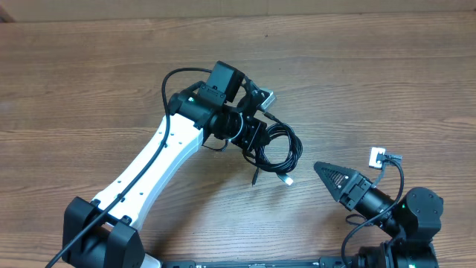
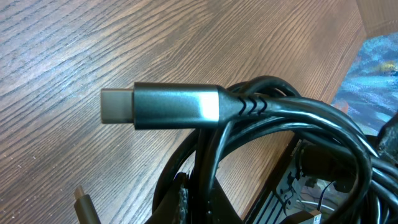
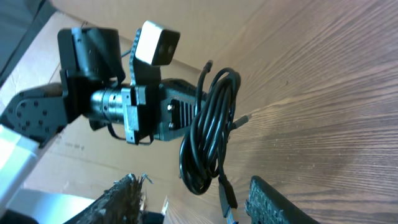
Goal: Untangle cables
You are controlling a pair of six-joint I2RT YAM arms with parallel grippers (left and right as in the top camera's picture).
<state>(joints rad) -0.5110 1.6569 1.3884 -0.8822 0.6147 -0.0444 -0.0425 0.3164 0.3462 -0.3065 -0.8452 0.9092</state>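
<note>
Black, thin and glossy, wound into a loose coil of several loops: the cables (image 1: 277, 149), near the middle of the brown wood-grain desk (image 1: 89, 67). Pinched at the coil's left side by the black left end effector (image 1: 256, 138) on its white arm, closed hard on the strands. Seems raised off the desk, loops hanging below the grip, though not certain from above. Most likely held this way to anchor the bundle and let the free ends drop clear, ready for drawing one strand out against a fixed point with a second grip.

Seen close from the left wrist: a dark grey metal-sleeved plug (image 2: 168, 107) lying across the top of the loops, flat tip bare and pointing away from the coil, crossing over at least two strands. Shows no tight knot there, only overlapping turns.

Toward the near right corner of the desk: the black, ribbed right end effector (image 1: 318, 167), aimed at the coil, fingers partly spread, nothing gripped between them. From the right wrist, coil straight ahead, hanging in front of the left end effector, one trailing plug end (image 3: 227, 202) dropping towards the gap. Near the coil's right side, yet apart from every strand; no contact. Placed, by the look of things, to take a dangling end or an outer loop.
</note>
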